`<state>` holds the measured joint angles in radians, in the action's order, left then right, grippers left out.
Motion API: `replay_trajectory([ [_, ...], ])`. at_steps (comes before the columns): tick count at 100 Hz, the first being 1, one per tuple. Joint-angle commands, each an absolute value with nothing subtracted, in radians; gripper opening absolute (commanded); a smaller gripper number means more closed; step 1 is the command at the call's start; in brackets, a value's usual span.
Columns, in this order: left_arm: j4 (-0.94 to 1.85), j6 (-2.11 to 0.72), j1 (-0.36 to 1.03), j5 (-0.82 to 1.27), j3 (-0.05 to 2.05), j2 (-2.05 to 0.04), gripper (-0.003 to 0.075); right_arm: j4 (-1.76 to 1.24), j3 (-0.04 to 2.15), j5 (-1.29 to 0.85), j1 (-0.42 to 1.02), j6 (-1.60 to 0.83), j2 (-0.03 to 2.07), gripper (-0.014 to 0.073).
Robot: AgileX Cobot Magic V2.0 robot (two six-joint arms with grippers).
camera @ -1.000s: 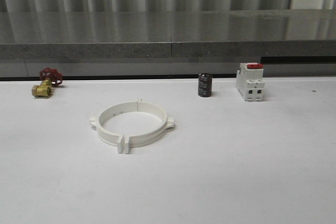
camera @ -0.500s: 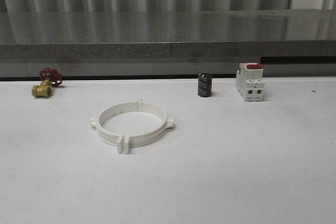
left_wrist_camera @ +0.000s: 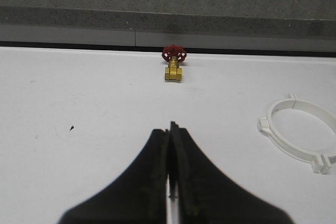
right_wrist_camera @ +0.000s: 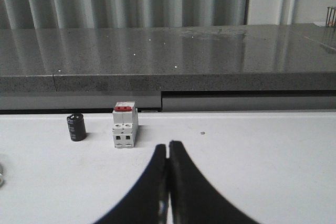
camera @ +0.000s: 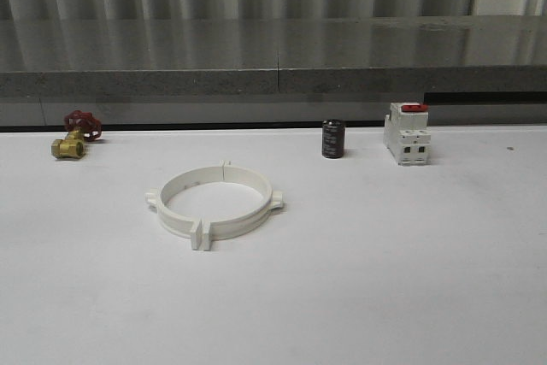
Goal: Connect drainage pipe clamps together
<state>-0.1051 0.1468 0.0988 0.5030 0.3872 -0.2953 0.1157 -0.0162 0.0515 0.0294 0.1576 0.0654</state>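
The two white drainage pipe clamps (camera: 214,203) lie on the white table as one closed ring, left of centre, with end tabs meeting at the front and small lugs on both sides. The left wrist view catches the same ring of drainage pipe clamps (left_wrist_camera: 299,132) off to one side. My left gripper (left_wrist_camera: 169,127) is shut with nothing between its fingers and hangs over bare table, well apart from the ring. My right gripper (right_wrist_camera: 168,145) is shut and empty too, over bare table near the switch.
A brass valve with a red handwheel (camera: 74,136) sits at the back left. A black cylinder (camera: 333,138) and a white switch with a red top (camera: 407,132) stand at the back right. A grey stone ledge (camera: 273,66) bounds the table's far edge.
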Motion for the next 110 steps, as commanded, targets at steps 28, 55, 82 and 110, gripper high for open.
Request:
replay_trajectory([
  [28, -0.098, 0.150, 0.098, 0.427, 0.415, -0.303, -0.0021, 0.135, -0.011, 0.075, -0.022, 0.151, -0.031, -0.0065],
  [55, -0.098, 0.150, 0.098, 0.427, 0.415, -0.303, -0.0021, 0.135, -0.011, 0.075, -0.020, 0.151, -0.030, -0.0065],
  [82, -0.098, 0.150, 0.098, 0.427, 0.415, -0.303, -0.0021, 0.135, -0.011, 0.075, -0.020, 0.151, -0.030, -0.0065],
  [110, -0.098, 0.150, 0.098, 0.427, 0.415, -0.303, -0.0021, 0.135, -0.011, 0.075, -0.020, 0.151, -0.030, -0.0065],
])
